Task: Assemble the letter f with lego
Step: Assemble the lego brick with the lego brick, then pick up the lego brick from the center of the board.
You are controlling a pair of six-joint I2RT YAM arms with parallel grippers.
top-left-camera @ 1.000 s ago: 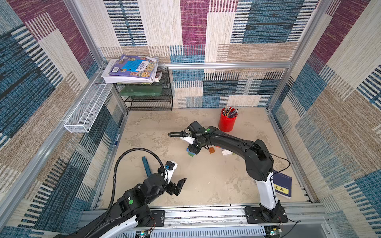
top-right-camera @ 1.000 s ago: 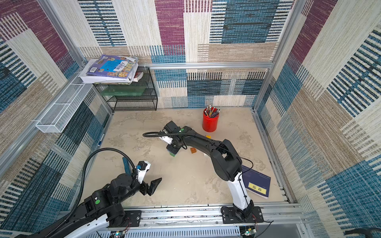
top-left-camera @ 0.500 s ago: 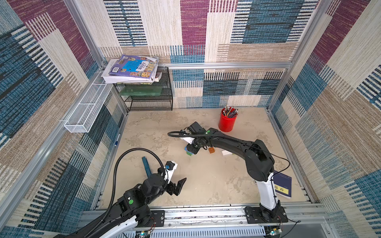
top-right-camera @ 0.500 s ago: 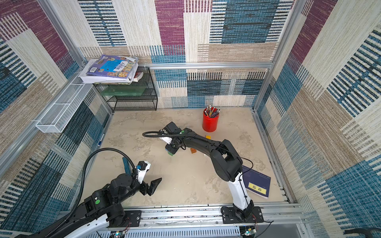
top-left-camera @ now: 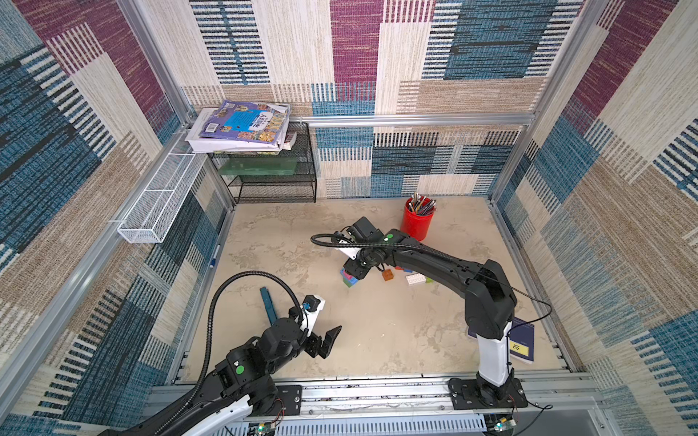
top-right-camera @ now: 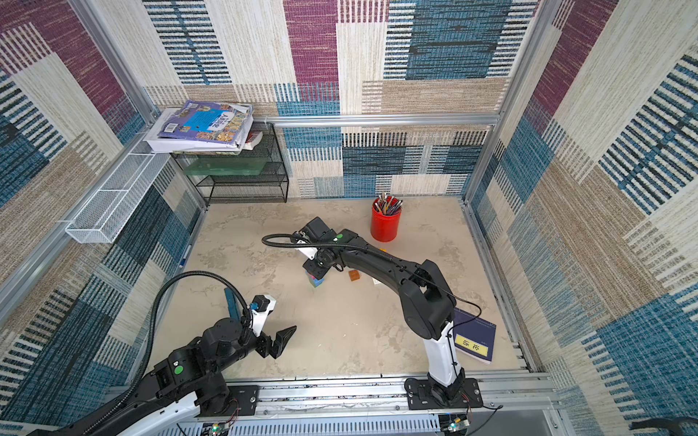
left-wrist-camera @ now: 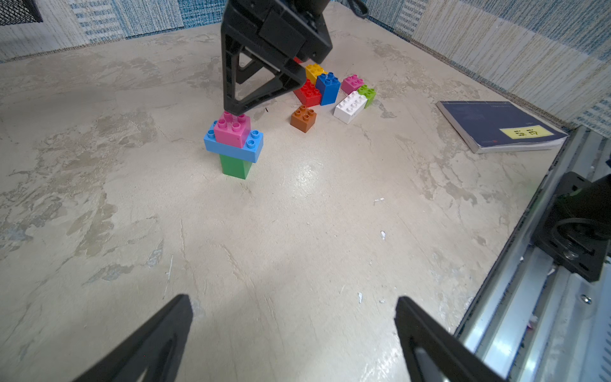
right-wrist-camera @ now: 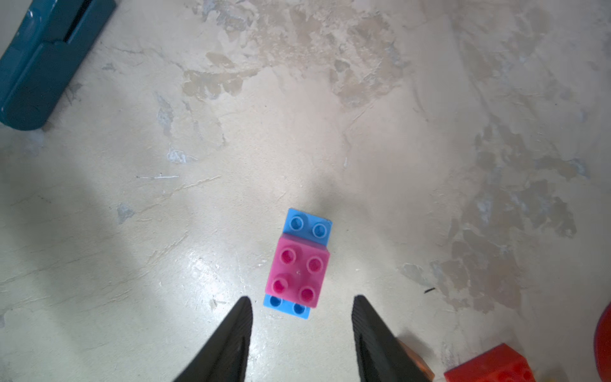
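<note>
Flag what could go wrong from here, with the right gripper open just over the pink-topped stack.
1. One narrow green brick carries a wider blue brick and the pink brick. The right gripper hangs close over the pink studs, so a sideways retreat might topple all three.
2. The orange brick lies near one of its fingers; a low sweep could knock it away.
</note>
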